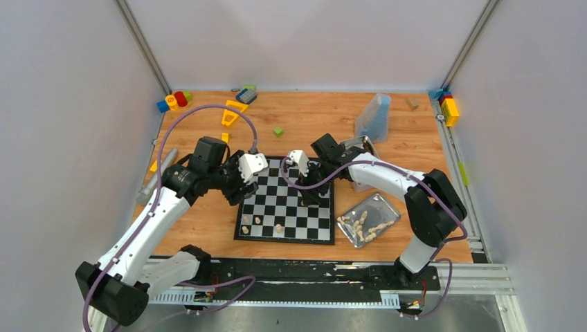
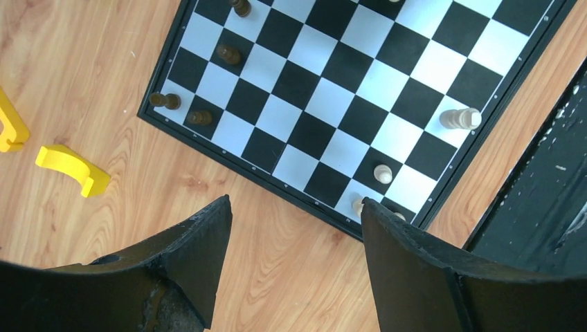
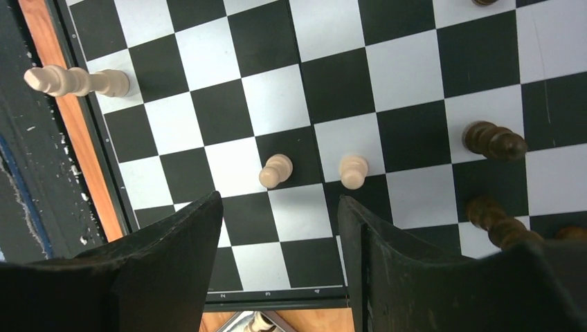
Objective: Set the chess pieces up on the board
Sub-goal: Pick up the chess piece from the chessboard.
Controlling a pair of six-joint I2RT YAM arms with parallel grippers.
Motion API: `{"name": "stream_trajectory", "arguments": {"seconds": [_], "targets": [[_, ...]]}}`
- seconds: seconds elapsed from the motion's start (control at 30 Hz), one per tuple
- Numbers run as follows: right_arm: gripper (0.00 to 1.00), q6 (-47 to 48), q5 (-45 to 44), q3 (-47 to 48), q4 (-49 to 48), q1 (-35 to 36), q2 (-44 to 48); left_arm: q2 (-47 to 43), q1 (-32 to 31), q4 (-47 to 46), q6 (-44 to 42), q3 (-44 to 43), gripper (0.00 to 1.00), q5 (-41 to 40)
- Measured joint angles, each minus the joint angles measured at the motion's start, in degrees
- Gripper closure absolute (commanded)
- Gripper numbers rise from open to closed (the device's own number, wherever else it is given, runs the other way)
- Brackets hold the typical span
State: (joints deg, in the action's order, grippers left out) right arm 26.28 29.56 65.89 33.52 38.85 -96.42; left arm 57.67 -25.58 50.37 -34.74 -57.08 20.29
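While the left fingers (image 2: 201, 256) and right fingers (image 3: 173, 256) are both hovering spread and empty over the board (image 1: 285, 207), which is lying mid-way across the table (image 1: 311, 117), the setup is barely getting going: a few cream pieces (image 3: 275, 171) are standing near its near edge and a few dark pieces (image 2: 228, 53) are sitting toward the far side. Most squares are waiting bare, and many more cream ones are lying loose in the tray (image 1: 384, 205) just right of it.

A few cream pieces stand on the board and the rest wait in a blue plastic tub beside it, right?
Not quite. The top view shows the spare cream pieces lying in a shiny metal tray, not a blue tub. A few do stand on the board.
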Motion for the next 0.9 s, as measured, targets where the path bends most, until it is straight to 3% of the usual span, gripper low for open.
{"name": "stream_trajectory", "arguments": {"seconds": [0.3, 0.67, 0.9], "targets": [[0.53, 0.15, -3.93, 1.70, -0.11, 3.17, -4.50, 1.44, 1.84, -1.88, 5.68, -0.66, 0.22, 1.16], [0.65, 0.20, -4.61, 3.21, -0.11, 4.13, -6.69, 1.49, 3.56, -3.08, 7.72, -0.74, 0.22, 1.75], [0.87, 0.24, -4.42, 3.58, 0.42, 4.26, -6.73, 1.49, 4.17, -3.10, 7.93, -0.74, 0.21, 1.70]]}}
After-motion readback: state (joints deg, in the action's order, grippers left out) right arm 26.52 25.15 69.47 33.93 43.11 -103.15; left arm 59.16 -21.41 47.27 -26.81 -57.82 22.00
